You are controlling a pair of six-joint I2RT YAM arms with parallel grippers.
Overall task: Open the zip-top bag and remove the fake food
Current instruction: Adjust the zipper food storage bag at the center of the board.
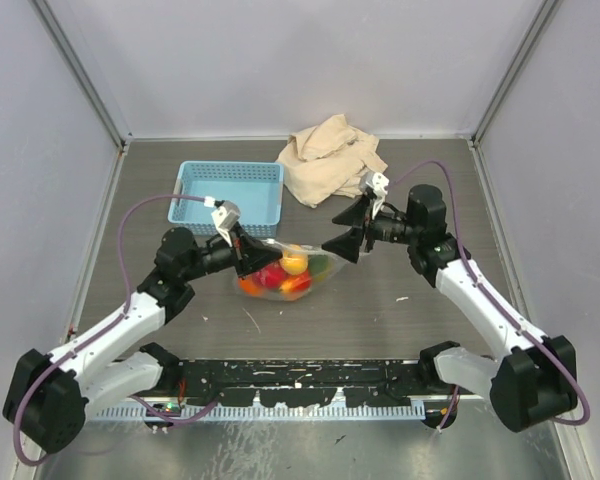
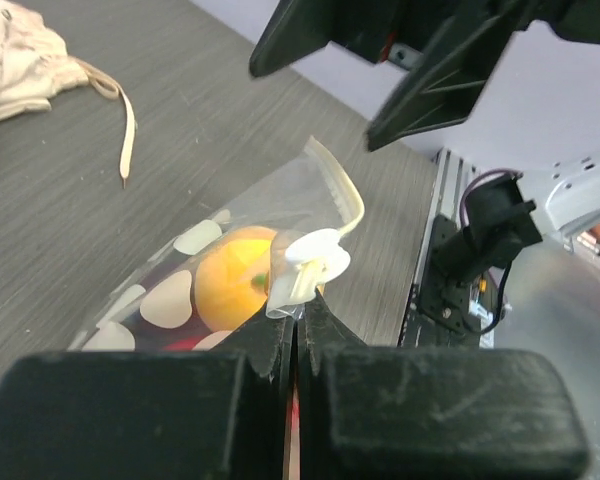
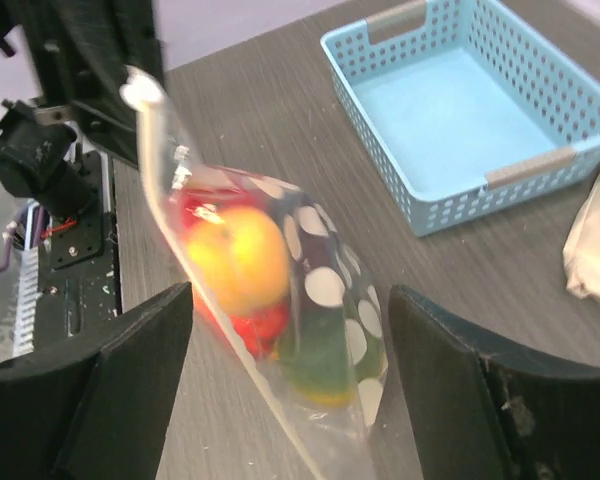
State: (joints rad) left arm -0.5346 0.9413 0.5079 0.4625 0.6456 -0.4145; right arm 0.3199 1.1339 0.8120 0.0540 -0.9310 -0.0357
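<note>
Table (image 1: 430,300) seen from above: the zip-top bag (image 1: 280,272) sits between the left gripper (image 1: 248,262) and the right gripper (image 1: 346,240). Left wrist: the left one pinches the bag's edge tight. Right wrist: the right one is wide open, bag between its fingers.

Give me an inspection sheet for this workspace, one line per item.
Surface: grey wood-grain table, a few pale scuffs.
Job's things: zip-top bag with the fake food inside it.
Clutter: blue basket and beige cloth bag at the far side.
Grippers: left pincer shut on the bag's edge; right pincer open, close to the bag, not gripping.
Cables: purple cables loop along both arms, away from the bag.
Surroundings: plain pale walls on three sides.
</note>
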